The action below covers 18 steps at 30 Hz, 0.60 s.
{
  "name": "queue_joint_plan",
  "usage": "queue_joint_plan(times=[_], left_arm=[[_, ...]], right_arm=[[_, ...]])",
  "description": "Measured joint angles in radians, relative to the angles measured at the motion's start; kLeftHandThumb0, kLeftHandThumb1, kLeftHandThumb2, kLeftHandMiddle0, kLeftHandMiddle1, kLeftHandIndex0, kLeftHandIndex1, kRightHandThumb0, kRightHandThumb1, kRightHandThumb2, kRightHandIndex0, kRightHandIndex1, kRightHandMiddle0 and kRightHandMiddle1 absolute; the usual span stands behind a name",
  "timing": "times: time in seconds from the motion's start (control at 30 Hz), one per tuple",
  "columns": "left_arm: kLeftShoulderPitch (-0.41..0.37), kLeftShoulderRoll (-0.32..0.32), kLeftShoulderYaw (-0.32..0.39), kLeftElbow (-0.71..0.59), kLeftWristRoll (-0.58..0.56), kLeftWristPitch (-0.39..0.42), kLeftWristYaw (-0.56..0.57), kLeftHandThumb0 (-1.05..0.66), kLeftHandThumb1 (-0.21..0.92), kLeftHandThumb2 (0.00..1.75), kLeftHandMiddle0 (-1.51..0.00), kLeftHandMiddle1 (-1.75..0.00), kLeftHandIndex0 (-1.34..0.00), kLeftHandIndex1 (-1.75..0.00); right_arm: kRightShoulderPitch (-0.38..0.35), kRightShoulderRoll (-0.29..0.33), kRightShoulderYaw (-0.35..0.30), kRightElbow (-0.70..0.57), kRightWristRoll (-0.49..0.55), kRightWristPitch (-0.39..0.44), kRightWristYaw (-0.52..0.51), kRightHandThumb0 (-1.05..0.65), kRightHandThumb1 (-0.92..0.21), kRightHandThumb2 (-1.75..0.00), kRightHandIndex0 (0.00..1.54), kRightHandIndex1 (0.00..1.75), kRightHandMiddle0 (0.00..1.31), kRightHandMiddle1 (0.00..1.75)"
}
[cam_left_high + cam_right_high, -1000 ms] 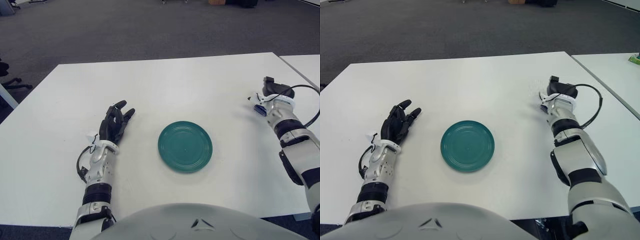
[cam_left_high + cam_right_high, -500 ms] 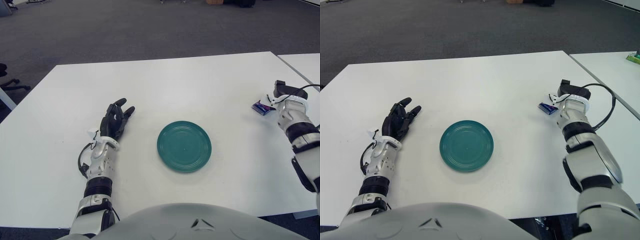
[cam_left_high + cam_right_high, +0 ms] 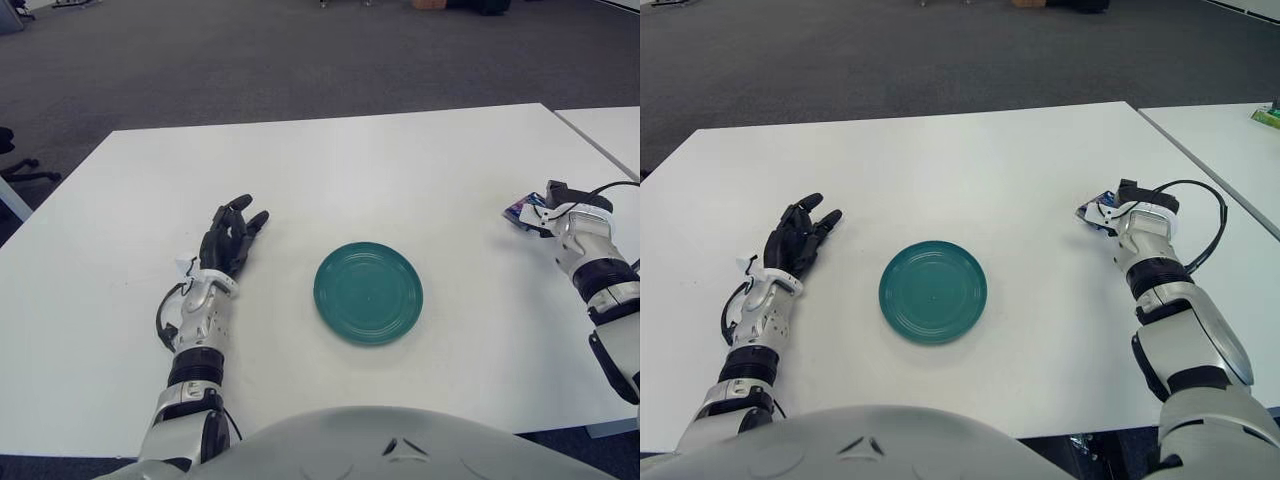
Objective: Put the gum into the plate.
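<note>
- Since 0.5 s ago: right hand (image 3: 1118,208) has dropped closer onto the small blue foil gum pack (image 3: 1096,212); pack now turned a little, still lying flat at hand's inner edge.
- Gum sits at table's right side, well apart from round teal plate (image 3: 933,291), which lies to its left and nearer the robot.
- Right fingers: can't tell if pinching pack or just touching.
- Pack's long axis runs roughly away from robot, slanted.
- Left hand (image 3: 228,240) idle left of plate, black fingers spread.
- No writing legible on pack.
</note>
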Motion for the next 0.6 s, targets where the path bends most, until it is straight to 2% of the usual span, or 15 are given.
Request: queue_joint_plan(times=[0.2, 0.6], left_arm=[[-0.007, 0.004, 0.001, 0.011, 0.0, -0.001, -0.001, -0.75, 0.92, 0.72, -0.41, -0.62, -0.13, -1.07], [-0.01, 0.005, 0.002, 0.013, 0.0, -0.002, -0.002, -0.75, 0.92, 0.72, -0.4, -0.62, -0.13, -1.07]], right_arm=[[0.014, 0.009, -0.008, 0.003, 0.003, 0.009, 0.007, -1.05, -0.92, -0.73, 0.06, 0.01, 0.0, 0.0], [0.003, 0.054, -0.022, 0.104, 0.011, -0.026, -0.045, -1.05, -0.92, -0.7, 0.11, 0.02, 0.01, 0.01]])
